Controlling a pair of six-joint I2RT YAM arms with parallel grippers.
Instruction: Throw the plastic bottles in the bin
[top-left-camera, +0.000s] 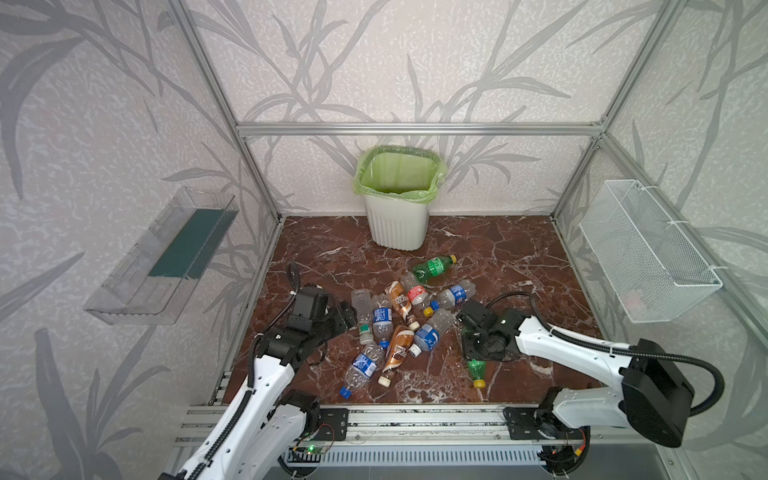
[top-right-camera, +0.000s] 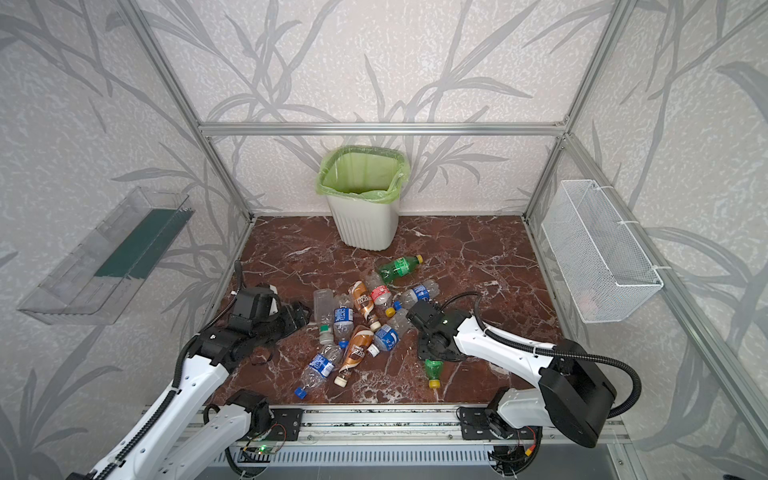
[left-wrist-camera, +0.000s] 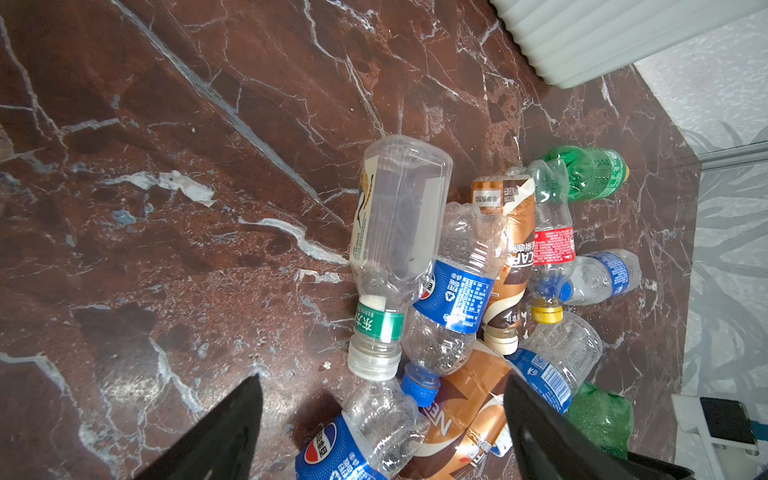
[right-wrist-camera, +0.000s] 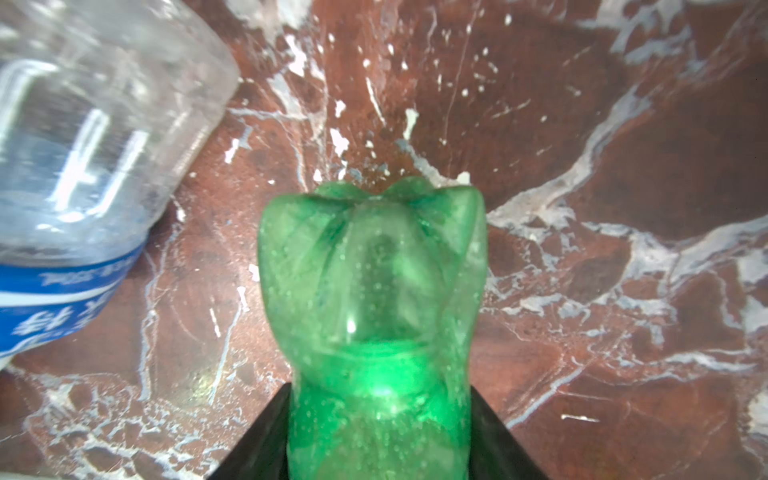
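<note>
Before one bin (top-left-camera: 397, 226) lie ten plastic bottles (top-left-camera: 382, 318), two green.

Non-task stuff: tabletop (top-left-camera: 519, 257) has a red-brown marble look with white veins. Walls (top-left-camera: 415, 62) on three sides are pale textured paper with a grey leaf print. Aluminium frame (top-left-camera: 415, 129) runs up the wall corners, with a crossbar on the back wall. Clear plastic tray (top-left-camera: 124, 291) sits on the left wall with a dark green strip (top-left-camera: 187, 245) inside. White wire mesh basket (top-left-camera: 648, 257) is on the right wall, white ties at its rim; there's something faint and pinkish in the near end, can't tell what. Slotted grey grille (top-left-camera: 415, 457) runs along the front edge.
</note>
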